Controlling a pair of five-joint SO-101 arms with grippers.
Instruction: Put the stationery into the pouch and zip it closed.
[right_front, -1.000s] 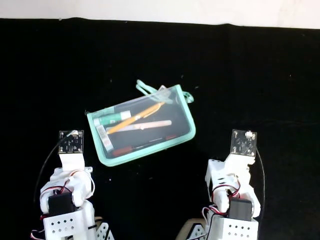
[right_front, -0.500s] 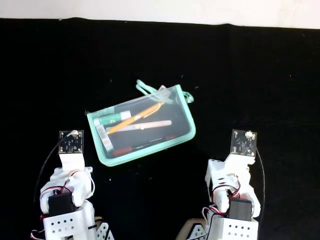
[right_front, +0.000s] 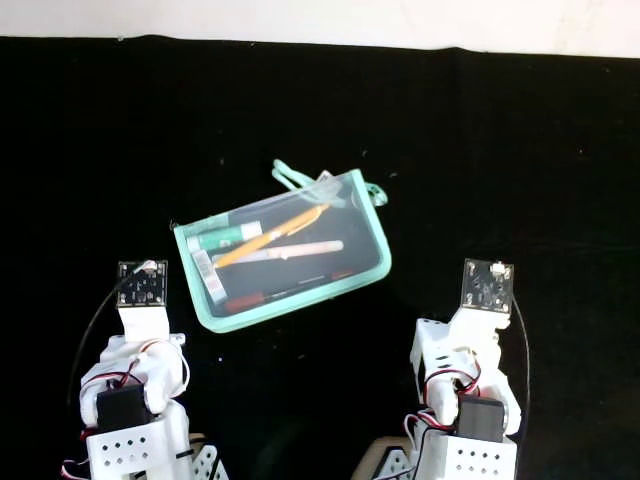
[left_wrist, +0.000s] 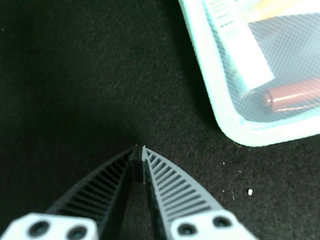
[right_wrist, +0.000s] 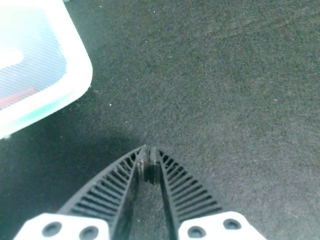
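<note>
Pouch (right_front: 300, 301) ×1, stationery (right_front: 270, 237) inside, long axis 8–2 o'clock, strap end twd 1; left gripper (left_wrist: 139, 148) & right gripper (right_wrist: 149, 148): both pinched closed, empty.

Robot, two units. The left arm (right_front: 135, 395) and right arm (right_front: 467, 385) are built of white printed shells, black servo blocks and hole-dotted white bases. Thin cables (right_front: 90, 335) are looped alongside. A black square board (right_front: 143, 285) is mounted at each wrist. The left tool (left_wrist: 139, 149) and right tool (right_wrist: 149, 149) are formed of black ribbed tapered fingers on white screwed mounts.

Black cloth-covered table (right_front: 520, 150), mesh pouch (right_front: 283, 262) flat on it.
</note>
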